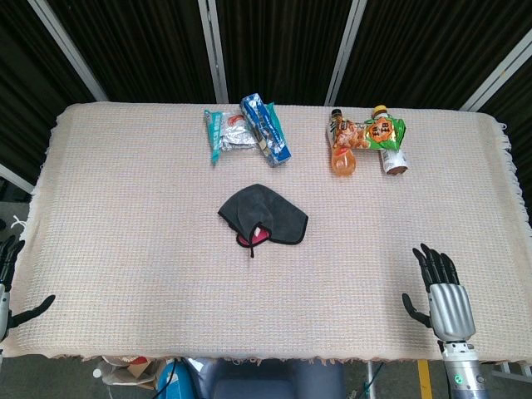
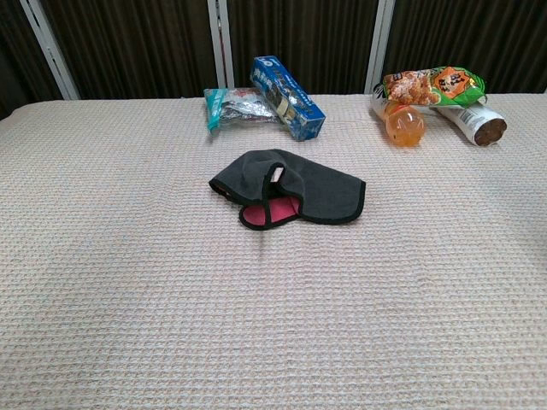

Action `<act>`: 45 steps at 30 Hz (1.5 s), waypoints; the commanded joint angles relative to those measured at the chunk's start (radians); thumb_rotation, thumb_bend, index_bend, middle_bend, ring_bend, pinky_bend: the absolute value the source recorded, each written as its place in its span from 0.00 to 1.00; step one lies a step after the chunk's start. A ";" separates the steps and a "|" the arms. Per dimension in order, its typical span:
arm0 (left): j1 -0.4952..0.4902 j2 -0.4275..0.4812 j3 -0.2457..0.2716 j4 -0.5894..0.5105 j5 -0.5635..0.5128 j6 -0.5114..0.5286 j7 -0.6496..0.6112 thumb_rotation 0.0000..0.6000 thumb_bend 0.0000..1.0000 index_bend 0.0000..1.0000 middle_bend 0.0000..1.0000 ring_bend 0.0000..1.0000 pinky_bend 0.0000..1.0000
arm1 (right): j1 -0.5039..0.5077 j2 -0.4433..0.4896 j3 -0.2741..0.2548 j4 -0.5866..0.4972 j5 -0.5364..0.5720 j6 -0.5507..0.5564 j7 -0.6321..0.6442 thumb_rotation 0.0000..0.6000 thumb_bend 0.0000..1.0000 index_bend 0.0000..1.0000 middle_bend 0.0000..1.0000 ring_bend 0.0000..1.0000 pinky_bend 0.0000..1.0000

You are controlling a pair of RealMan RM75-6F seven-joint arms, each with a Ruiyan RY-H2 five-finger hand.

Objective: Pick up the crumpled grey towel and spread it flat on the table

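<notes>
The crumpled grey towel (image 1: 264, 214) lies folded over itself near the middle of the table, a pink underside showing at its front edge (image 2: 291, 192). My right hand (image 1: 440, 293) hovers at the table's near right edge, fingers spread and holding nothing, well away from the towel. My left hand (image 1: 12, 287) shows only partly at the near left edge, fingers apart and empty. Neither hand appears in the chest view.
The table (image 1: 125, 216) wears a woven beige cloth. At the back sit a blue box (image 1: 268, 130) beside a silver snack pack (image 1: 226, 133), and to the right an orange drink bottle (image 1: 342, 150) with snack bags (image 1: 384, 133).
</notes>
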 commanded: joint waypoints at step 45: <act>-0.026 -0.045 -0.020 0.036 -0.053 -0.053 0.098 1.00 0.07 0.00 0.00 0.00 0.02 | 0.443 -0.132 0.159 0.249 -0.243 -0.195 0.221 1.00 0.30 0.14 0.10 0.03 0.11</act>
